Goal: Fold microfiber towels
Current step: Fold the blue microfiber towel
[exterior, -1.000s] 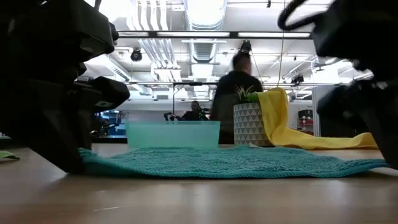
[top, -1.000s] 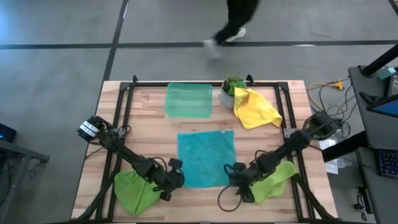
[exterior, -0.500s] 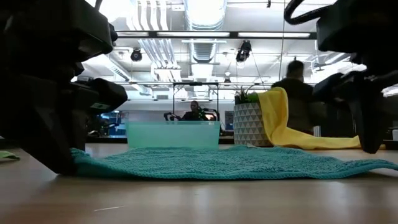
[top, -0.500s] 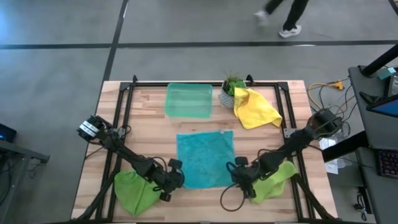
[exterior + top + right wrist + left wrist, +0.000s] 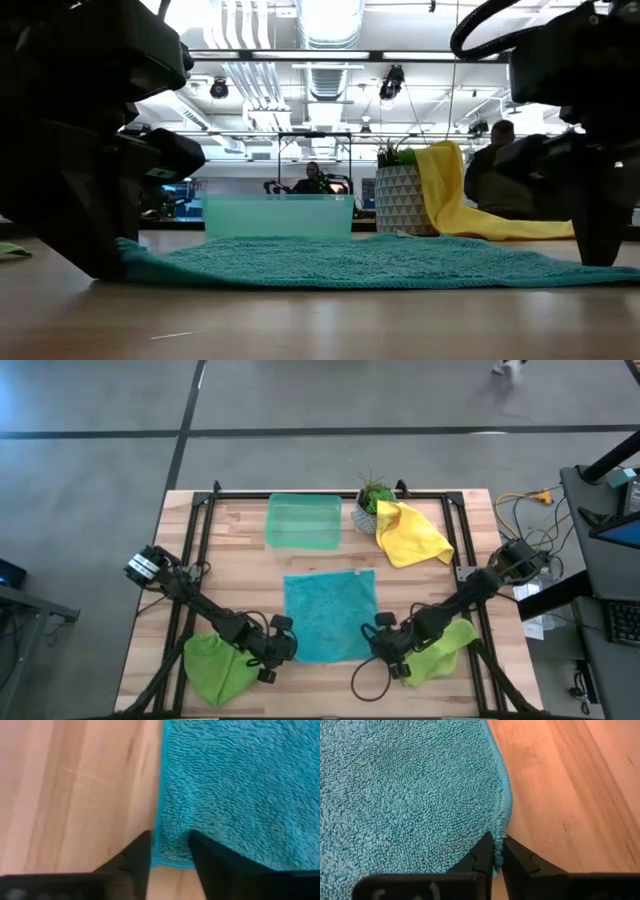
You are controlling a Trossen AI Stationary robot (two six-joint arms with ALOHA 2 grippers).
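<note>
the teal-blue towel (image 5: 331, 614) lies spread flat in the middle of the wooden table (image 5: 240, 550), its near edge between the two grippers. the left gripper (image 5: 281, 650) sits at the towel's near left corner, and in the left wrist view its fingertips (image 5: 487, 851) are pressed together with the towel's hem (image 5: 506, 802) pinched between them, the teal-blue pile filling most of that picture. the right gripper (image 5: 379, 645) is at the near right corner; in the right wrist view its two dark fingers (image 5: 142, 851) stand apart, straddling the towel's corner edge, with a strip of cloth showing between them, and whether they have hold of it cannot be told. in the low view both grippers are down at the table top at either end of the flat towel.

one lime green towel (image 5: 215, 666) lies crumpled under the left arm near the table's front left corner. the other lime green towel (image 5: 440, 650) lies rumpled under the right arm near the front right. the yellow towel (image 5: 410, 534) is draped loosely at the far right, one edge up against a small potted plant (image 5: 371, 503) in a patterned pot. just beside the plant, toward the far middle, stands the translucent green tray (image 5: 303, 521). in the low view a person (image 5: 495, 180) shows in the room beyond the table.
</note>
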